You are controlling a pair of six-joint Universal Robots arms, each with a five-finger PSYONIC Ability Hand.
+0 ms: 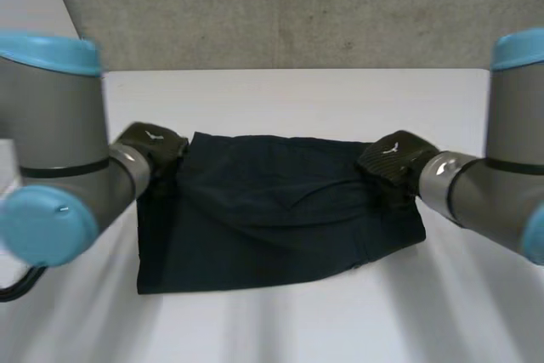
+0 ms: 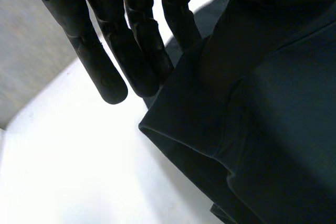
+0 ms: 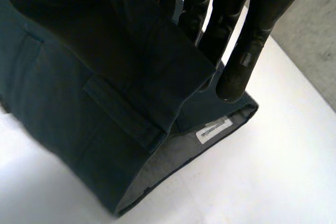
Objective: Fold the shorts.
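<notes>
Pinching, as far as I can tell: left robot hand (image 2: 113, 51) has straight fingers against thumb on one far corner of the shorts (image 1: 272, 218); right robot hand (image 3: 247, 40) likewise on the other far corner, waistband label (image 3: 214, 128) just beyond its fingertips. Shorts are held up over desk (image 1: 297, 99) between them. Fold not done; whole fold-over left.

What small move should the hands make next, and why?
Probably keep lifting both far corners: the left hand and right hand each pinch one corner of the dark navy cloth shorts, held up over the white table.
</notes>
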